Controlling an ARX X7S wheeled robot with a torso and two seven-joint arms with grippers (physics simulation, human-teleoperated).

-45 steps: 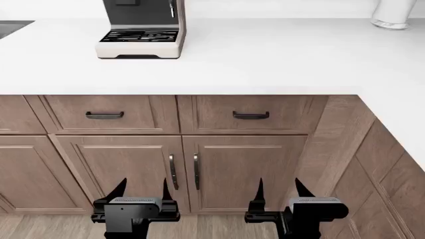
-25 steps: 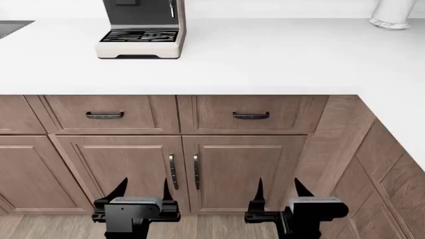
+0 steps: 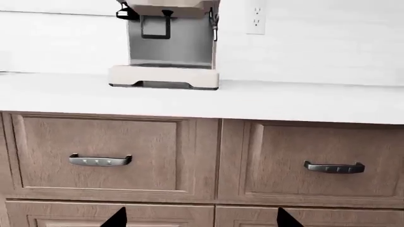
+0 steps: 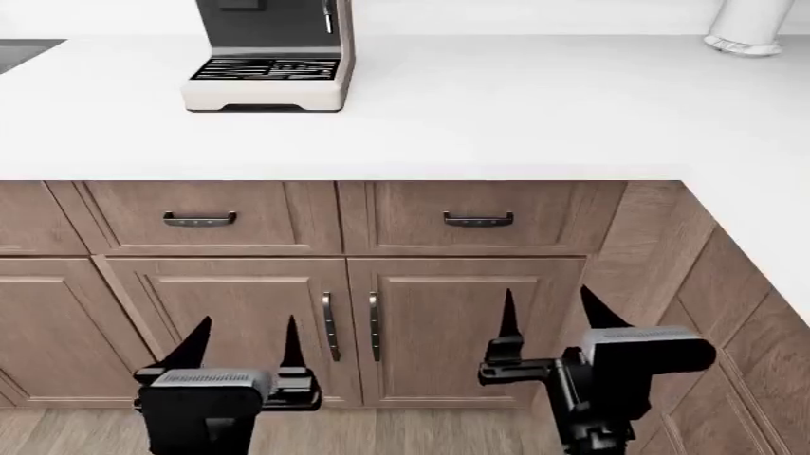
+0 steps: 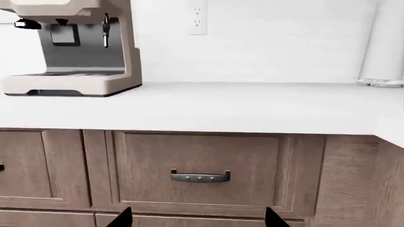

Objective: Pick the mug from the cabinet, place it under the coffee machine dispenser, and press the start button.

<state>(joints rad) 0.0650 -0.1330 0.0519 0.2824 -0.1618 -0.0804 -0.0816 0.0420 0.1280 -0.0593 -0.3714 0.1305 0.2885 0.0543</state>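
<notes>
- Since the earlier head view, the left gripper [image 4: 241, 341] sits slightly higher and more to the left, and the right gripper [image 4: 547, 315] is higher and more to the right; the counter and cabinets look unchanged.
- The mug is not visible in any view. By the task it is in a cabinet, so I judge it is behind closed doors, but which ones I cannot tell.
- The lower cabinet doors [image 4: 348, 327] are shut, and their two vertical handles [image 4: 351, 325] stand side by side at the middle seam, between the two grippers.
- Both grippers have their fingers apart and hold nothing; both point up toward the cabinet front.
- The left handle of the pair is nearer to the left gripper and the right handle to the right gripper. In my judgement either arm can reach its own door.
- The coffee machine [image 4: 268, 57] stands on the countertop [image 4: 506, 104], toward the left side, so it lies nearer to the left arm.
- The coffee machine dispenser [image 3: 167, 12] is above the drip grille [image 4: 266, 69], and nothing stands under it.
- A tall white vessel [image 4: 749, 27] stands at the far right of the counter, well apart from the machine.
</notes>
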